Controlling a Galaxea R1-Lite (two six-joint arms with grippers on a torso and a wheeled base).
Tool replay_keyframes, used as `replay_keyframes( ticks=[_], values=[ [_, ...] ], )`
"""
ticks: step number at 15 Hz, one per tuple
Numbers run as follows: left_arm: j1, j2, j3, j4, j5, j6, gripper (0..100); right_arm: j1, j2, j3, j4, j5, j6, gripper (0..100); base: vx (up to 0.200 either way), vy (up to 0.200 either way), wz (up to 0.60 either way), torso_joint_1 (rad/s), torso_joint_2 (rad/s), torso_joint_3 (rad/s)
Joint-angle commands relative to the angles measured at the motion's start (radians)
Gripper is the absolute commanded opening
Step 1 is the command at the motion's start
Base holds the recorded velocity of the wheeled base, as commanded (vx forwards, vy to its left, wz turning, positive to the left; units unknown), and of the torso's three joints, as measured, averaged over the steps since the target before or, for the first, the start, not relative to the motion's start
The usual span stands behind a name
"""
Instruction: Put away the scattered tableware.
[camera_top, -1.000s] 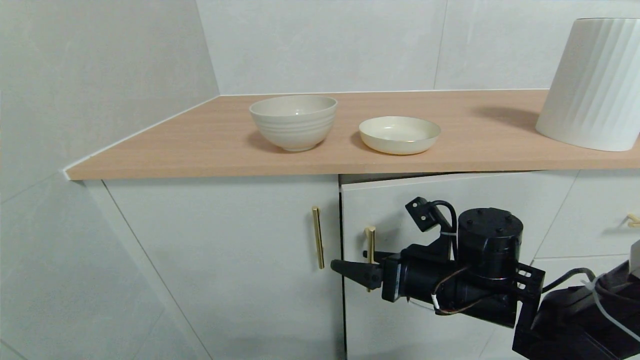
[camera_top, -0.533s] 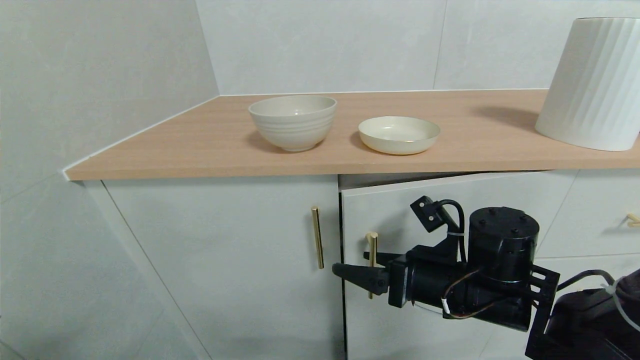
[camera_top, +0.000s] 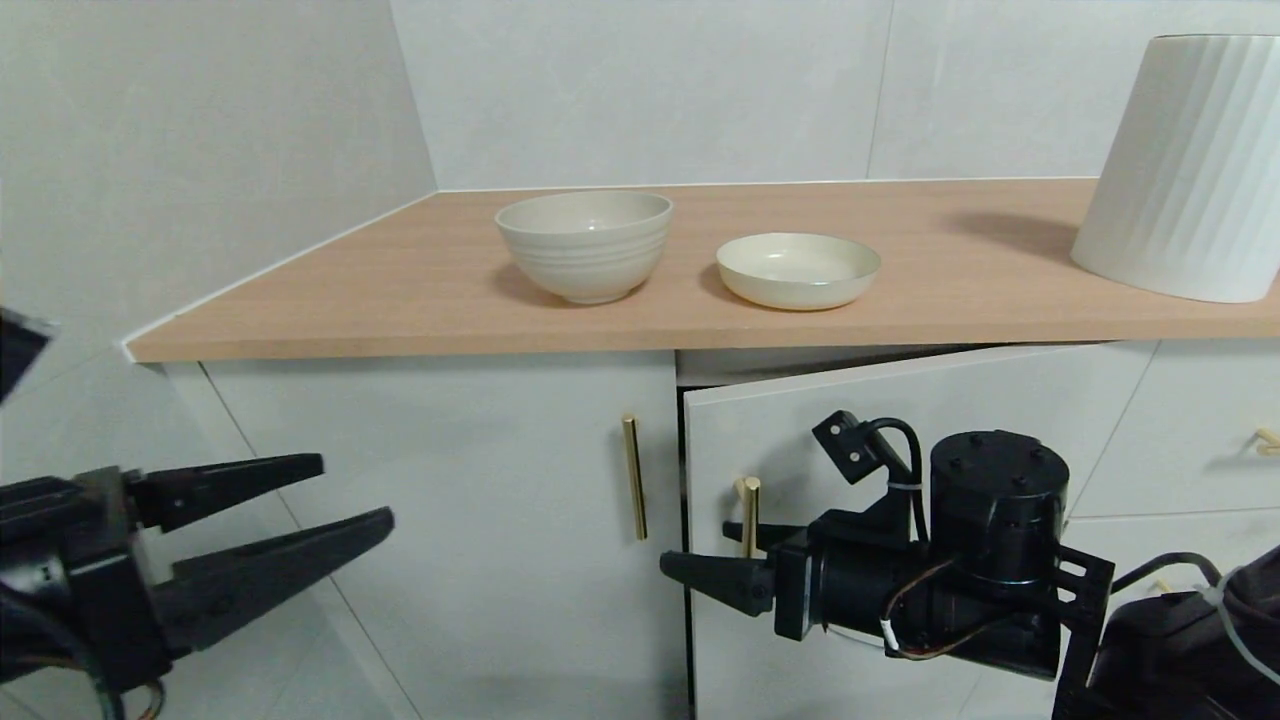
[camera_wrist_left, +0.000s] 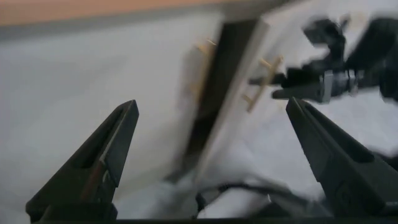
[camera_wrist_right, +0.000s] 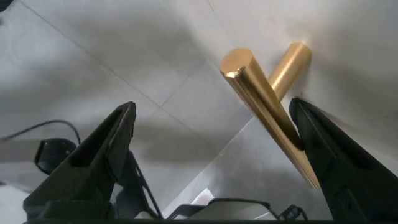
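Tableware sits up top on the wood-grain bench (camera_top: 380, 305). First comes a deep ribbed bowl (camera_top: 585, 243), cream and glossy, with shallow grooves circling its rounded wall. Just beside it on the robot's right is a shallow dish (camera_top: 798, 268), pale and smooth, with a low flared rim. The two stand apart, both upright, both towards the front edge. Well off to the right on the same slab stands a fluted white shade (camera_top: 1185, 170), a tapered cone with vertical pleats.

Down below are flat, matte white cabinet fronts. The left-hand door (camera_top: 450, 520) sits flush, its slim brass bar (camera_top: 633, 490) running vertical. The right-hand door (camera_top: 1000, 390) stands ajar, its top edge angled out from under the bench with a shadowed gap above it.

And there's the right end effector (camera_top: 697, 546), black with pointed wedge fingers, parted wide and straddling that door's brass handle (camera_top: 748, 512), one finger in front of the bar, one behind. The right wrist view has the round, polished rod lying between the fingers, close against one of them. It is not clamped, and the jaws are well apart.

Over on the left, the left end effector (camera_top: 355, 490) hangs low, out in front of the tiled side wall beside the cabinet. Its two long tapered black fingers are spread wide with nothing between them.
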Motion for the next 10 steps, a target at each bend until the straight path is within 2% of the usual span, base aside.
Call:
replay_keyframes(
  ticks=[1,2,3,5,6,8,9,10],
  values=[
    [-0.101,0.180,-0.040,-0.017,-0.007,-0.001,100,0.010,-0.007,0.017,0.002,0.011,0.002,100,0.000,0.000,0.00,0.000,0.00,0.000],
    [-0.105,0.212,-0.037,-0.025,-0.018,-0.040,100,0.011,-0.007,0.023,0.001,0.011,0.003,100,0.000,0.000,0.00,0.000,0.00,0.000],
    [-0.122,0.264,-0.031,-0.048,-0.053,-0.067,100,0.011,-0.010,0.028,0.001,0.011,0.003,100,0.000,0.000,0.00,0.000,0.00,0.000],
    [-0.150,0.339,0.006,-0.111,-0.101,-0.073,100,0.011,-0.016,0.037,-0.002,0.011,0.003,100,0.000,0.000,0.00,0.000,0.00,0.000],
    [-0.176,0.372,0.023,-0.151,-0.104,-0.074,100,0.013,-0.021,0.041,-0.002,0.011,0.003,100,0.000,0.000,0.00,0.000,0.00,0.000],
    [-0.208,0.405,0.038,-0.201,-0.104,-0.114,100,0.013,-0.019,0.044,-0.002,0.013,0.003,100,0.000,0.000,0.00,0.000,0.00,0.000],
    [-0.231,0.427,0.038,-0.230,-0.104,-0.154,100,0.011,-0.018,0.046,-0.002,0.019,0.003,100,0.000,0.000,0.00,0.000,0.00,0.000],
    [-0.240,0.438,0.038,-0.247,-0.104,-0.179,100,0.013,-0.015,0.048,-0.002,0.019,0.003,100,0.000,0.000,0.00,0.000,0.00,0.000]
  ],
)
